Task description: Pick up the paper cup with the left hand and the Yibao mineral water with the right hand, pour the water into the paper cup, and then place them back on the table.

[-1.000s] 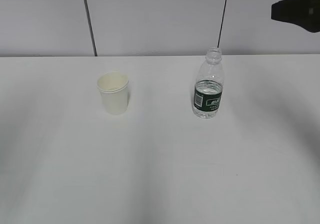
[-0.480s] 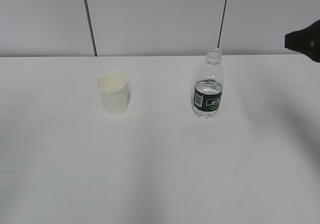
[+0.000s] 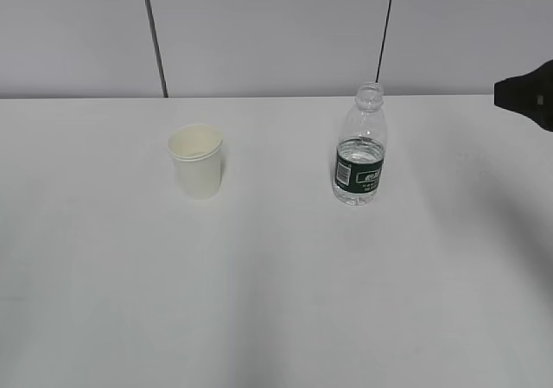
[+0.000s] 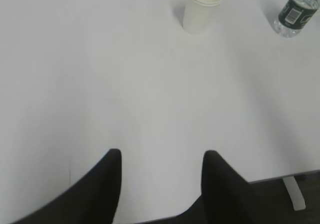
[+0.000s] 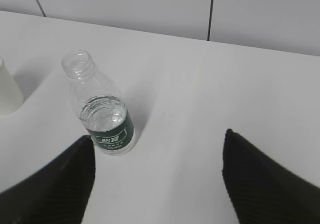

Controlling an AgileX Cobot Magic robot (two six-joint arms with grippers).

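The cream-white paper cup stands upright on the white table, left of centre; it also shows at the top of the left wrist view. The uncapped Yibao bottle with its green label stands upright right of centre, partly filled. My right gripper is open and empty, above the table just right of the bottle; only a black part of that arm shows at the exterior view's right edge. My left gripper is open and empty, far back from the cup, near the table's front edge.
A grey panelled wall with two dark seams runs behind the table. In the left wrist view the table's front edge and a white table leg show at the lower right, and the bottle at the top right.
The black right arm has drawn back toward the right edge of the exterior view and dropped a little. The cup and bottle have not moved.
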